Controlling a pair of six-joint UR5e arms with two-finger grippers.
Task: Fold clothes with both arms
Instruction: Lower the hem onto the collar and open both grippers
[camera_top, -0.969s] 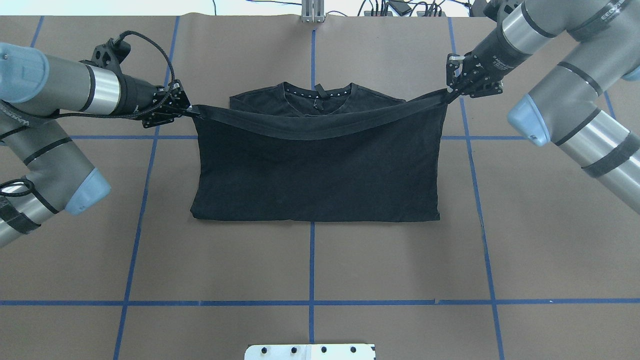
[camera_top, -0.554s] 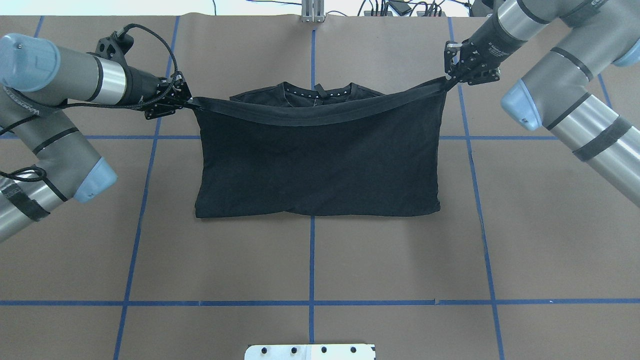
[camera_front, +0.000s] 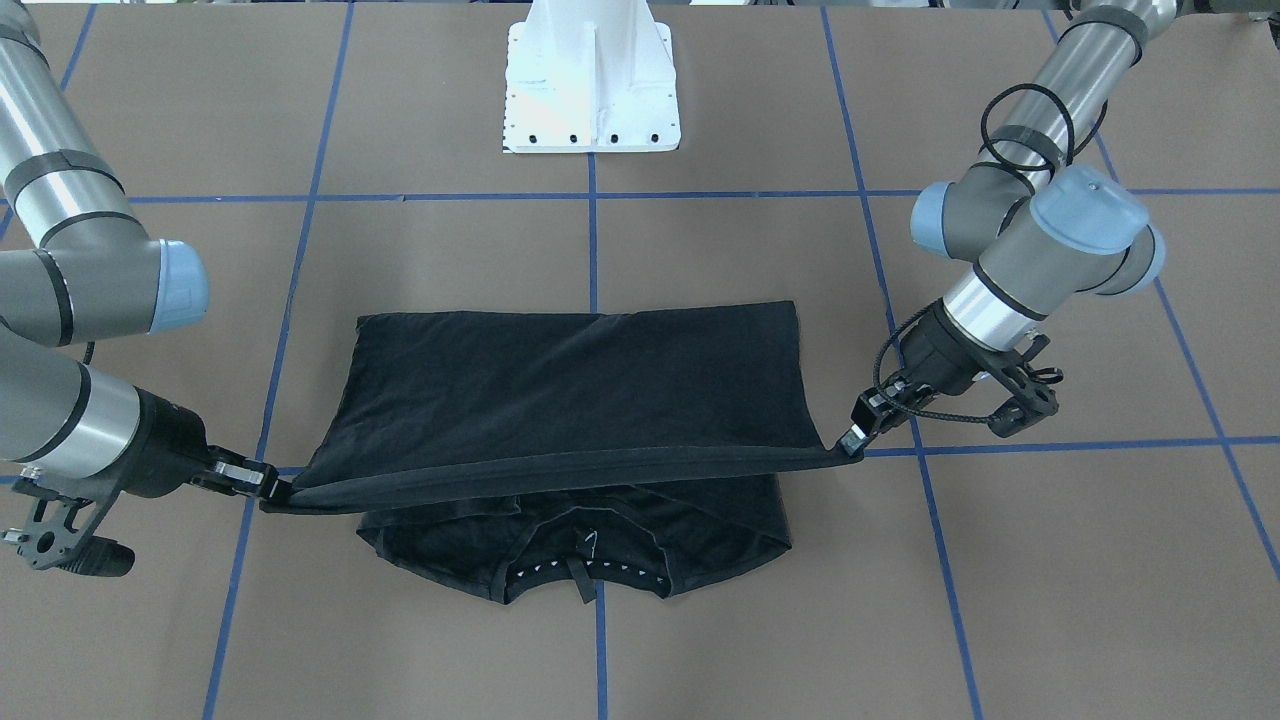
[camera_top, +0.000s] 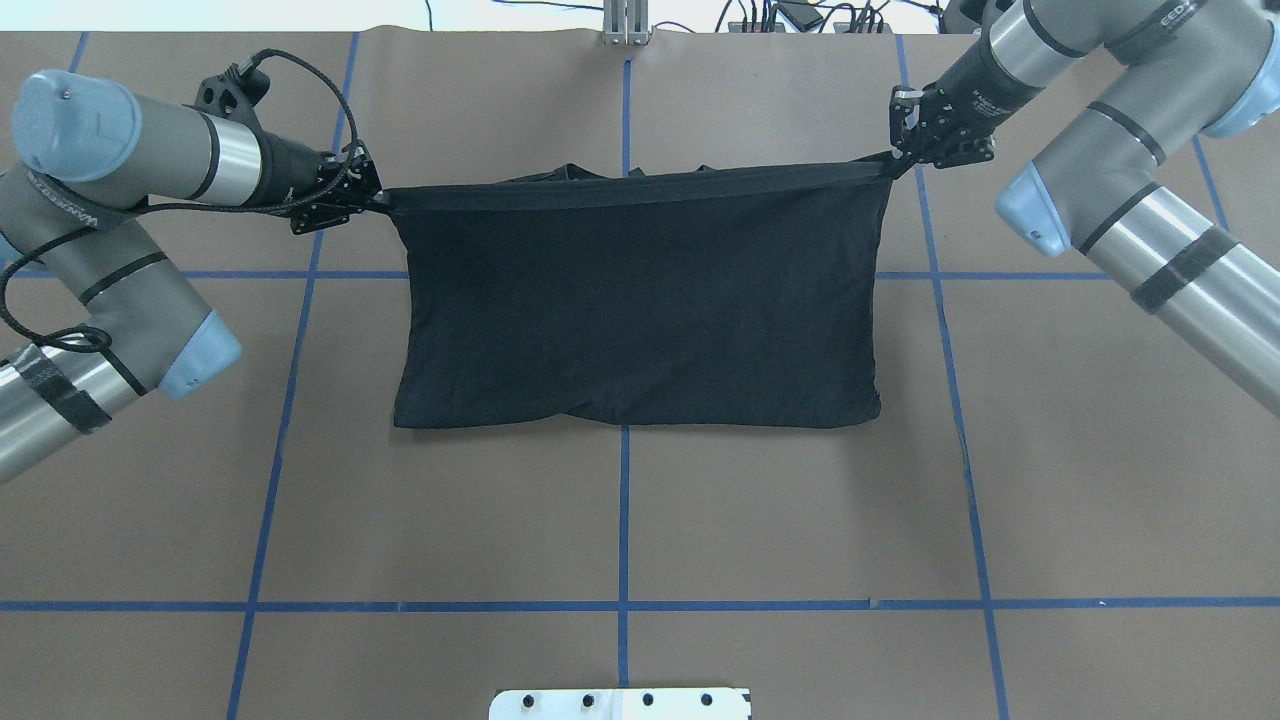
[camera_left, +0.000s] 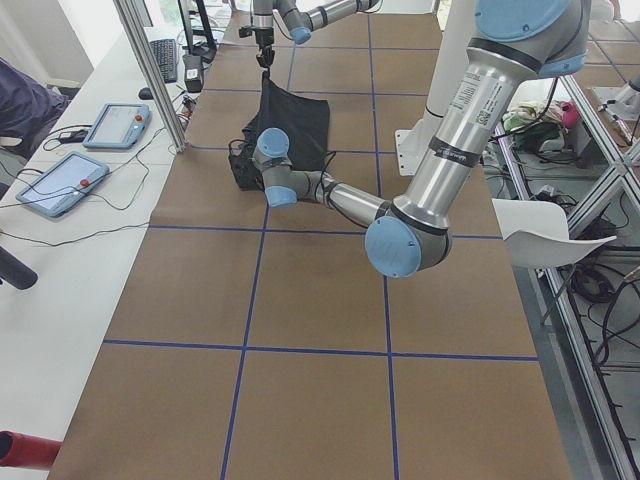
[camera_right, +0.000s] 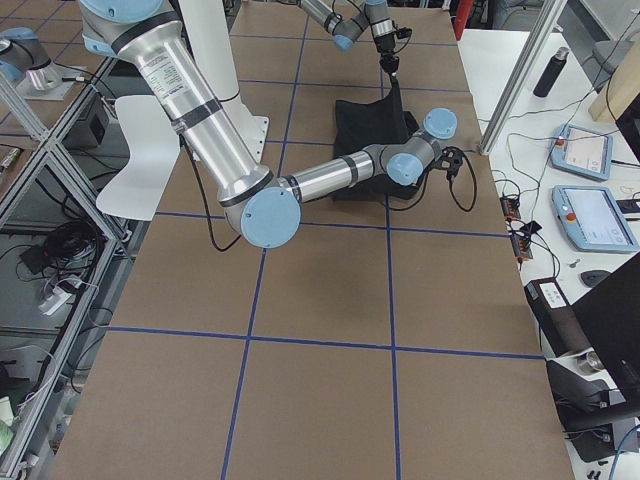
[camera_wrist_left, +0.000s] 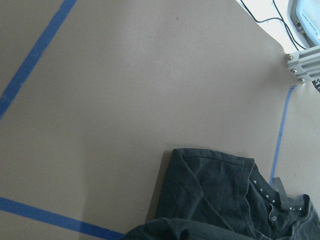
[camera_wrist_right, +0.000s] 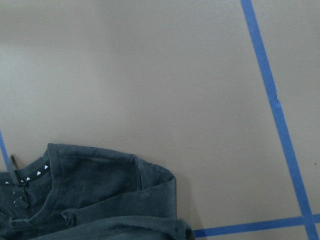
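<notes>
The black T-shirt (camera_top: 640, 300) lies plain side up in the middle of the brown table, its hem lifted and stretched taut between both grippers. My left gripper (camera_top: 378, 200) is shut on the hem's left corner. My right gripper (camera_top: 890, 163) is shut on the hem's right corner. In the front-facing view the raised hem (camera_front: 560, 468) hangs above the collar end (camera_front: 580, 570), with my left gripper (camera_front: 850, 442) at the right and my right gripper (camera_front: 272, 490) at the left. The collar also shows in the left wrist view (camera_wrist_left: 270, 192) and in the right wrist view (camera_wrist_right: 30, 175).
Blue tape lines (camera_top: 622, 520) grid the brown table. The white pedestal base (camera_front: 590, 80) stands at the robot's side. An aluminium post (camera_top: 625, 25) and cables sit at the far edge. Tablets (camera_left: 60, 180) lie on the operators' side bench.
Both grippers have carried the hem farther away from the robot, over the collar. The hem has gone from sagging to taut, and the collar is now almost covered in the overhead view.
</notes>
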